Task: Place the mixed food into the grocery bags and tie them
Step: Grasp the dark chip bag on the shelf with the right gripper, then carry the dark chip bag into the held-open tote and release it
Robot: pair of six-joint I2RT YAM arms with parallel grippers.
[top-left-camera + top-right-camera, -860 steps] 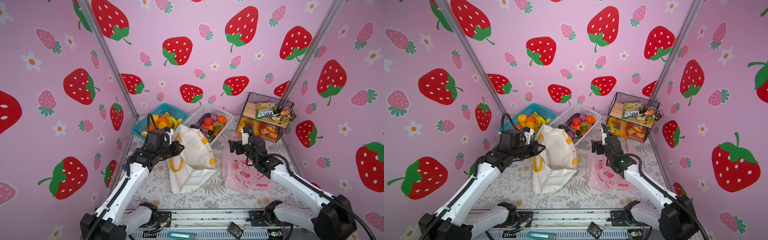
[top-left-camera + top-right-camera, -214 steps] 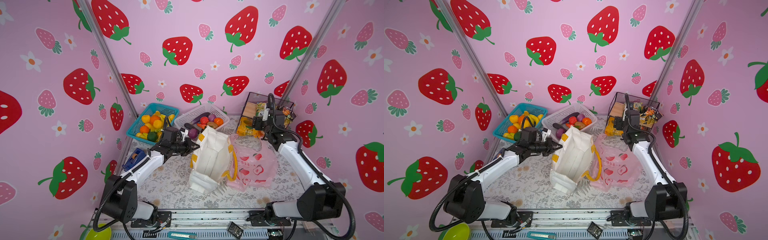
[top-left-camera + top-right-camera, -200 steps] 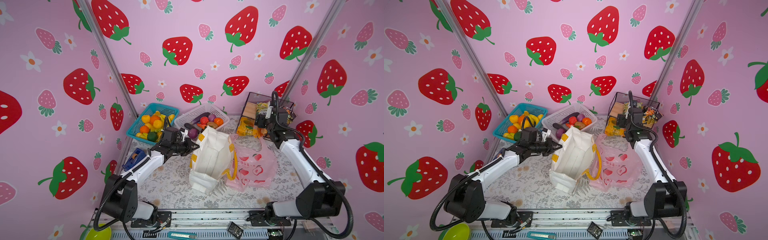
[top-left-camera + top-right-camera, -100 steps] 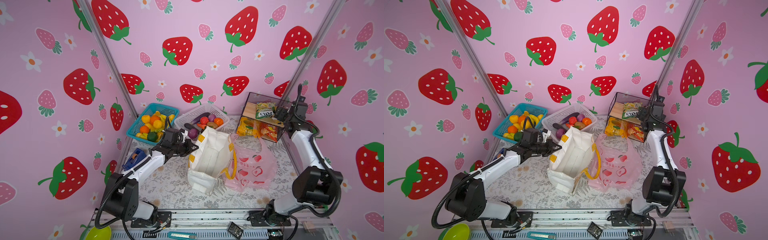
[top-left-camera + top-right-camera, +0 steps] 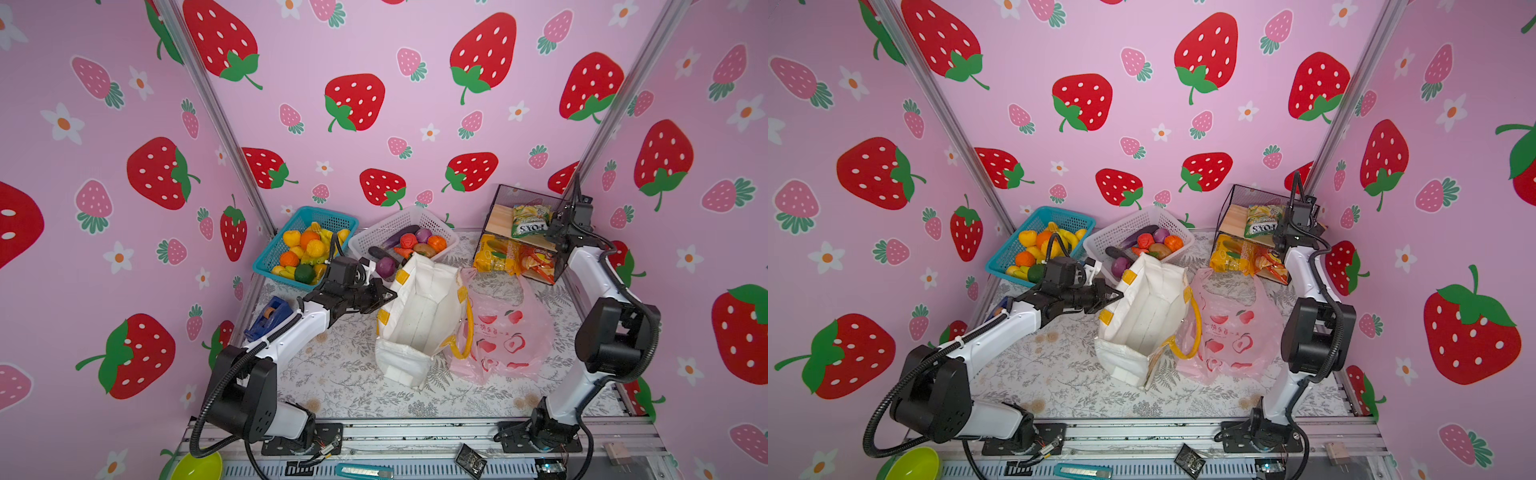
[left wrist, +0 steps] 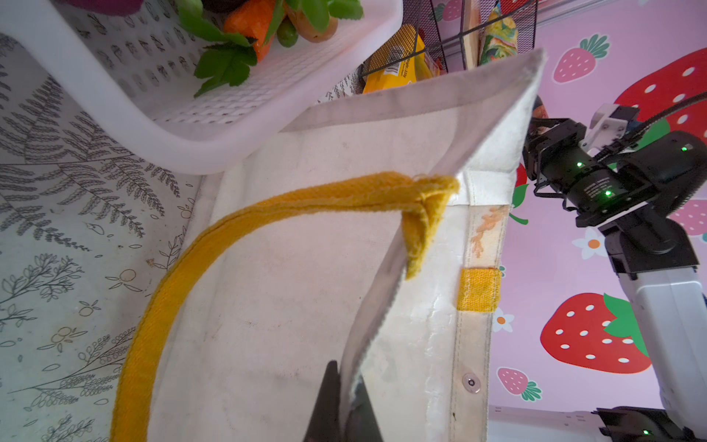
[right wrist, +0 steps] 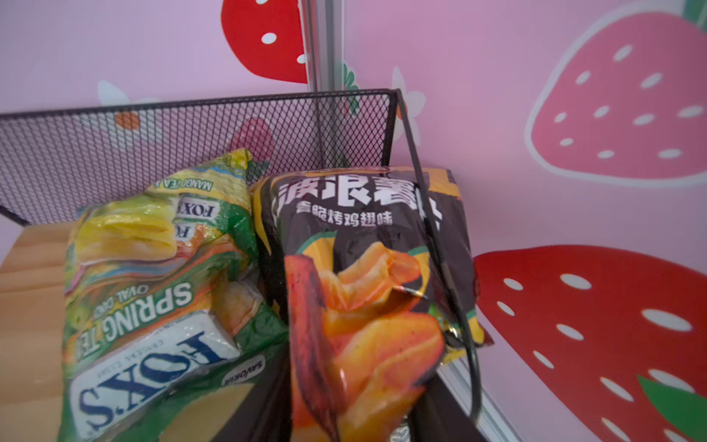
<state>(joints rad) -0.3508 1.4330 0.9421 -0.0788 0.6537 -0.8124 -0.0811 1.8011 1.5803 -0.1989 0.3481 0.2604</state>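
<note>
Jaws: left gripper [image 6: 346, 405] pinching white tote [image 5: 424, 316] rim; right gripper [image 5: 556, 226] unreadable.

Tote stands open. Behind-right of it, at the mesh rack [image 5: 519, 195], right gripper noses a dark chip packet [image 7: 367, 268]. Against the tote's right side: pink bag [image 5: 507, 332].

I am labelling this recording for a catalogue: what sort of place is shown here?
Probably a staged robot test booth, not a real shop: strawberry-print walls, a left arm and right arm bolted to a metal rail, and toy produce in a blue basket.
</note>
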